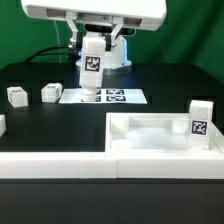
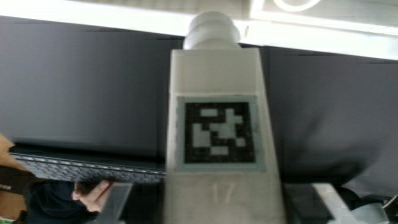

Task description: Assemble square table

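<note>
My gripper (image 1: 90,48) is shut on a white tagged leg (image 1: 91,66) and holds it upright at the back of the table, in the air. In the wrist view the leg (image 2: 221,110) fills the middle and points away from the camera, with its tag facing it. A finger (image 2: 114,196) shows on each side of its near end. The white square slab (image 1: 150,137) with a raised rim lies in front. One leg (image 1: 200,121) stands upright at the slab's corner on the exterior view's right. Two legs (image 1: 17,96) (image 1: 49,92) lie on the exterior view's left.
A long white low wall (image 1: 60,165) runs along the front, next to the slab. Another white piece (image 1: 2,125) shows at the exterior view's left edge. The robot's base (image 1: 110,50) stands behind the held leg.
</note>
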Motion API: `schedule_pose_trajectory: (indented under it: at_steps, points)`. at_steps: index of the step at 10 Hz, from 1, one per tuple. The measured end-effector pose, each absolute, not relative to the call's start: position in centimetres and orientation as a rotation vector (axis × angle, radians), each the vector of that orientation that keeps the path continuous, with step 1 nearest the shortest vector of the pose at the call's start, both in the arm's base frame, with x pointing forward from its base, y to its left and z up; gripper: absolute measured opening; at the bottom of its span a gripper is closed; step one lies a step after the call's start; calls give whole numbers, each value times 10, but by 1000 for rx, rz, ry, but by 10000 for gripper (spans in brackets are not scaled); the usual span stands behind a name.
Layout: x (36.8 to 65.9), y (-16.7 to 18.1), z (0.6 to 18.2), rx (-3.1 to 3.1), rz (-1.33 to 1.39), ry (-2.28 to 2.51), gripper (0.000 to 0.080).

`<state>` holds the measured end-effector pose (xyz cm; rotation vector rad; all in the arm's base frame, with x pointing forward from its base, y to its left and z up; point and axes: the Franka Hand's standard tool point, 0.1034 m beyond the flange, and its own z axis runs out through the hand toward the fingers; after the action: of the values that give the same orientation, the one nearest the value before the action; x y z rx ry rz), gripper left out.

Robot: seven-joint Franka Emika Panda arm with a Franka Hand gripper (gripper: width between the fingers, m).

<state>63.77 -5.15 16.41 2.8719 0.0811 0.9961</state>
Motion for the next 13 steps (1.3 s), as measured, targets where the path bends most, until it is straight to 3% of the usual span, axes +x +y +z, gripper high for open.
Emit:
schedule_pose_trajectory:
  at_steps: [3, 5, 9, 11, 13]
  points:
    - [638, -5, 139, 2966, 987, -5, 290]
    - [645, 50, 143, 3049, 969, -16, 290]
    - [645, 38, 141, 3026, 967, -1, 290]
    - [648, -5, 140, 3010, 938, 29, 290]
    - [653, -8, 137, 3020, 941, 11, 290]
